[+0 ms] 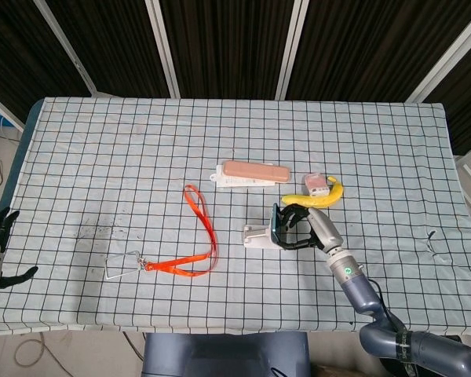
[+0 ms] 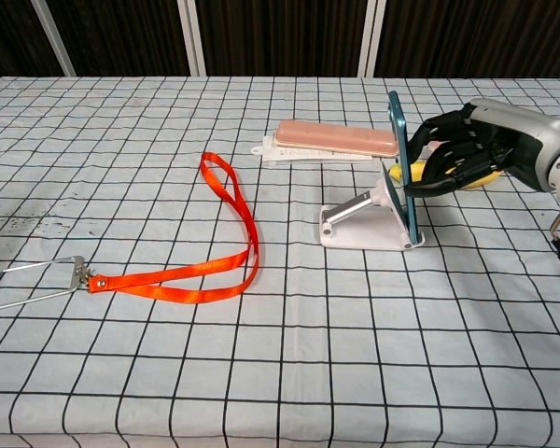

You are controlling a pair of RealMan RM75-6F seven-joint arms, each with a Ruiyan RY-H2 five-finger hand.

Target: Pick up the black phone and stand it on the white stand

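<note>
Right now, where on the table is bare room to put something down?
Bare cloth lies in front of the orange lanyard and white stand, and beyond the pink case. It is crowded around the right hand, black phone and banana.

The counter (image 1: 102, 149) wears a white cloth ruled with a black grid, hanging over its edges. Behind it, dark slatted panels (image 1: 228, 43) fill the wall, split by slanted pale metal bars (image 1: 166, 51). Even light falls, with faint shadows.
</note>
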